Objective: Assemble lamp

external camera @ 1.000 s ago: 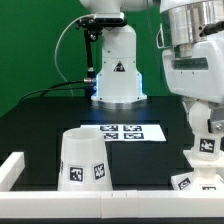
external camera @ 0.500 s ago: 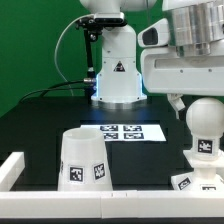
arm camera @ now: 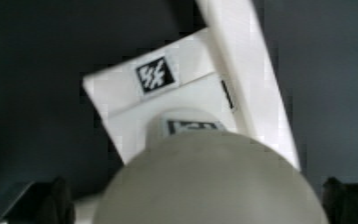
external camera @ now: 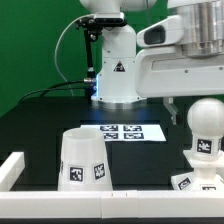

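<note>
Matte white plastic throughout, on a black table.

Shade: truncated cone, narrow end up, lower left of the exterior frame, tags on its side wall. It stands just behind a white rail that runs along the bottom edge.

Bulb: round head on a tagged cylindrical neck, upright at the right edge of the exterior frame. It stands on the base, an angular tagged block at lower right. In the wrist view the bulb's dome fills the lower centre, blurred.

Gripper: dark fingers show on either side of the bulb in the wrist view, jaws apart. Contact with the bulb cannot be told.

Marker board: flat white strip of tags, centre of the exterior frame.

Robot pedestal: white, triangle logo, upper centre.
</note>
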`<state>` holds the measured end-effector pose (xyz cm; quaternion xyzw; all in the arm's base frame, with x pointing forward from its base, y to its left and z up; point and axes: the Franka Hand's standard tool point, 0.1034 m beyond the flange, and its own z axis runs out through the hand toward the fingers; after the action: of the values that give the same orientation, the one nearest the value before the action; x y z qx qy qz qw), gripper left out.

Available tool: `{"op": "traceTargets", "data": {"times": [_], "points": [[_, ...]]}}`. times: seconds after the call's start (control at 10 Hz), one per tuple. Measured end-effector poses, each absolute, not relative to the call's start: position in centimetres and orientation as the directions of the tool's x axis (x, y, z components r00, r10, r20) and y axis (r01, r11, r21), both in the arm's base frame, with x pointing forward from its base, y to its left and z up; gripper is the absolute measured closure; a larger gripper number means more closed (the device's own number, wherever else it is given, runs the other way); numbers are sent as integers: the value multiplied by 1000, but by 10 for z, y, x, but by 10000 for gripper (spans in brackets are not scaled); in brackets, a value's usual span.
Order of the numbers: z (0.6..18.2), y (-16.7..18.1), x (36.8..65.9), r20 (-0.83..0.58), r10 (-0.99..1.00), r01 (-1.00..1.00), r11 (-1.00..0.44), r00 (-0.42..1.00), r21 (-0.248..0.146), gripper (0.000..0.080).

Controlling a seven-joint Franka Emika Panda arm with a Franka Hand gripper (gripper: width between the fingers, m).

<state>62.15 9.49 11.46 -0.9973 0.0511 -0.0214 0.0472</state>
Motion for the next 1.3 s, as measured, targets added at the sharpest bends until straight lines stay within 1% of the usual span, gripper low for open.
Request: {"op": "traceTargets", "data": {"times": [0.1, 0.2, 0.3, 0.4, 0.7, 0.9, 1.0, 1.1, 1.2, 1.3], "points": [[114, 96, 623, 53, -47, -42, -995, 998, -91, 101], [115, 95, 623, 53, -52, -47, -995, 997, -91, 126], [115, 95, 623, 53, -54, -49, -995, 997, -91, 126], [115, 95, 623, 50, -85, -80, -992, 995, -95, 225], [115, 96, 623, 31, -314, -310, -945, 949, -104, 225], [115, 97, 623, 37, -555, -550, -830, 831, -97, 225], [115, 97, 623, 29, -646, -641, -761, 762, -100, 225], [115, 95, 624, 15, -739, -733, -671, 674, -112, 224], [115, 94, 624, -8, -833, -828, -548, 553, -120, 223], [114, 93, 624, -36, -914, -908, -396, 405, -137, 223]]}}
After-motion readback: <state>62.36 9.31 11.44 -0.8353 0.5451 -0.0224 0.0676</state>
